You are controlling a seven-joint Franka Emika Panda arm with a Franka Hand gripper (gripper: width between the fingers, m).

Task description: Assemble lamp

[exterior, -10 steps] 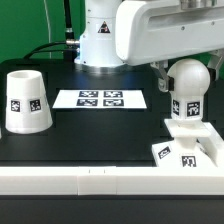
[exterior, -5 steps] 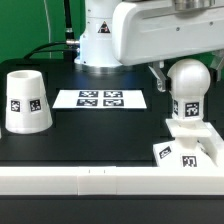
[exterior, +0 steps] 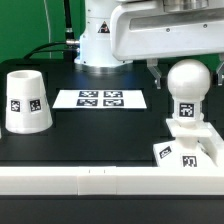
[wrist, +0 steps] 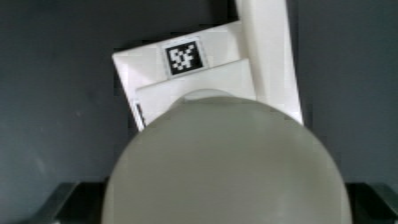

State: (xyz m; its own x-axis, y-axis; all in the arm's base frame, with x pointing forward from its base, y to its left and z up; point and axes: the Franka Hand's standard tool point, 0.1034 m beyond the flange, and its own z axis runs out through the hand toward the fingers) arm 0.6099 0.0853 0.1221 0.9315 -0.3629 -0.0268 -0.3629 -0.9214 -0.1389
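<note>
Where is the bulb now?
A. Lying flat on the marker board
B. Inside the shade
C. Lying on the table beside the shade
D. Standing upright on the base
D: the bulb stands upright with its stem set in the base, at the exterior view's right.

Smooth white plastic bulb (exterior: 189, 84), base (exterior: 186, 150), shade (exterior: 27, 100); matt black table (exterior: 90, 135)
</note>
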